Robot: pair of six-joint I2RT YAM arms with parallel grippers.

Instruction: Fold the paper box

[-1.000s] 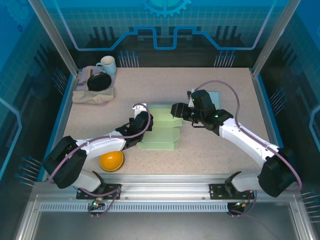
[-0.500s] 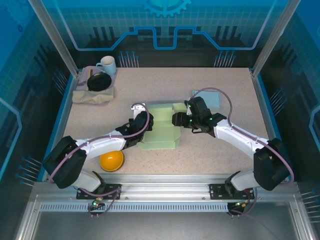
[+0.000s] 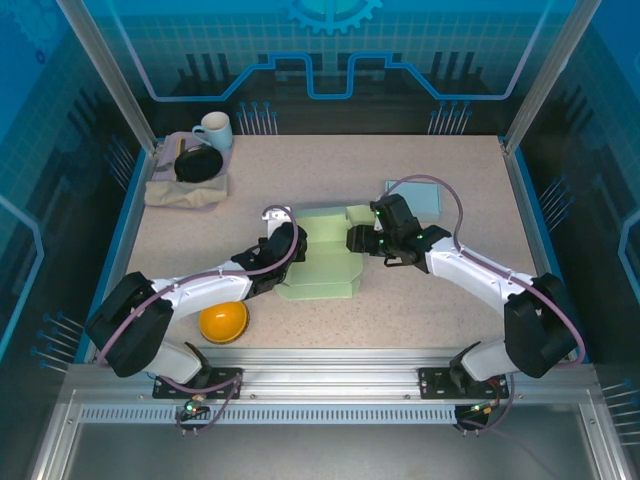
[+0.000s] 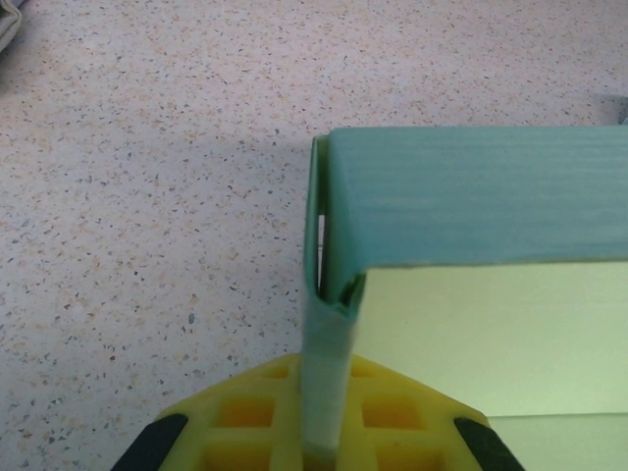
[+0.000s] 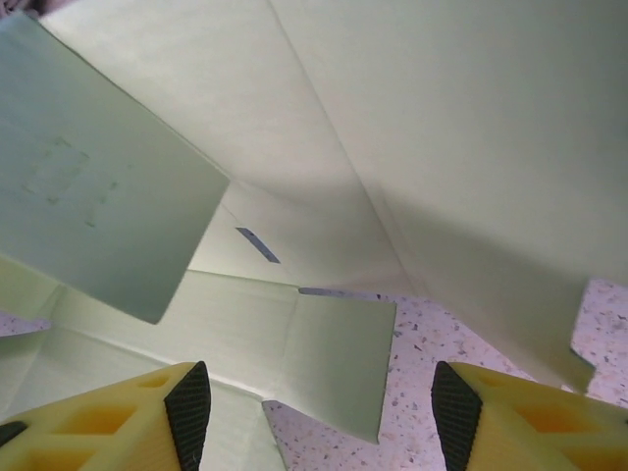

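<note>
Top external view: the paper box [image 3: 322,262], pale green and partly folded, lies flat-bottomed near the middle of the speckled table [image 3: 440,300], between the two arms. The left gripper [image 3: 285,236] meets the box at its left edge; the right gripper [image 3: 356,238] sits at the box's upper right corner, beside a raised flap.

Left wrist view: the left gripper [image 4: 320,444] is pressed together on a thin upright wall of the box [image 4: 471,196], the wall running straight down between the yellow fingers [image 4: 240,417]. At the top of that wall the paper bends over into a darker green strip.

Right wrist view: the right gripper [image 5: 319,417] is partly open, its yellow fingers [image 5: 118,422] apart at the lower corners, with the inner panels and a loose flap of the box [image 5: 324,128] ahead of them and the flap's edge lying in the gap.

Other items on the table: an orange bowl [image 3: 222,322] near the left arm; at the far left corner, a folded cloth [image 3: 185,191] carrying a dark round dish [image 3: 198,163] and a white mug [image 3: 213,130]; a light blue sheet [image 3: 422,194] behind the right arm.
</note>
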